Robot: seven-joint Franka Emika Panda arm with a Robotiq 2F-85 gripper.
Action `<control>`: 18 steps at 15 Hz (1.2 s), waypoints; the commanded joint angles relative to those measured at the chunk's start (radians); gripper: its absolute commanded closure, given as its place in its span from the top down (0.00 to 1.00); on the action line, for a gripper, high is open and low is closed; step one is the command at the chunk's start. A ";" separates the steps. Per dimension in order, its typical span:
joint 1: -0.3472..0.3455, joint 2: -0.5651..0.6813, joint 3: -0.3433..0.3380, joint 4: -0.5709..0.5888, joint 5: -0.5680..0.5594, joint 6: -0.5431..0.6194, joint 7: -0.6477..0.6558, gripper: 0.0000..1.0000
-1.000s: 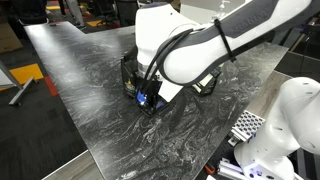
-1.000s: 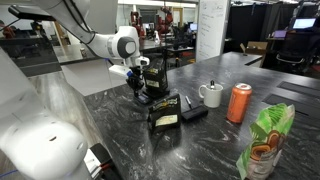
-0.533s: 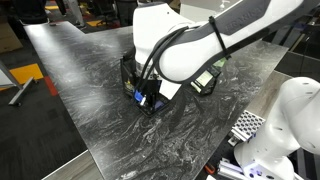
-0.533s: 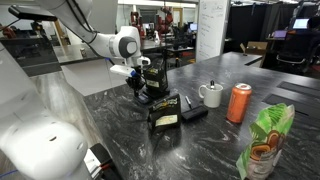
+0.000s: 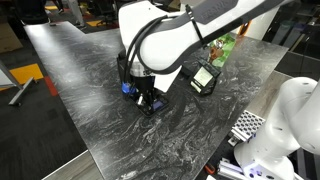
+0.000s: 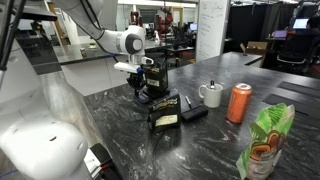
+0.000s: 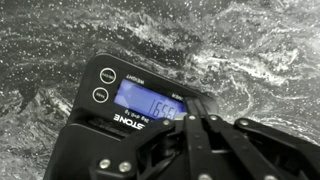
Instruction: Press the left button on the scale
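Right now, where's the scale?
Wrist view: the scale fills the lower left, directly under the gripper. In an exterior view it lies on the marble table, near the tilted black package.

Lab or open office: whiteboard (image 6: 210,24), computer monitor (image 6: 304,17) in background, dark marbled worktable (image 6: 205,152) up front.

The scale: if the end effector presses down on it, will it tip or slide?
Probably stable: the scale lies flat on the table, so a downward press should not tip it. It looks thin and small, so likely light; a sideways push from the end effector might slide it.
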State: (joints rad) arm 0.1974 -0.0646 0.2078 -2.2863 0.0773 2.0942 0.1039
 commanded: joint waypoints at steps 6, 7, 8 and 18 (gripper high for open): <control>0.013 0.007 0.014 -0.014 -0.035 0.041 0.070 0.00; 0.014 -0.007 0.018 -0.021 -0.043 0.045 0.090 0.00; 0.016 -0.026 0.023 -0.030 -0.056 0.049 0.117 0.00; 0.013 -0.169 0.048 -0.070 -0.150 0.049 0.272 0.00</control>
State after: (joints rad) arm 0.2199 -0.1738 0.2499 -2.3148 -0.0554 2.1252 0.3589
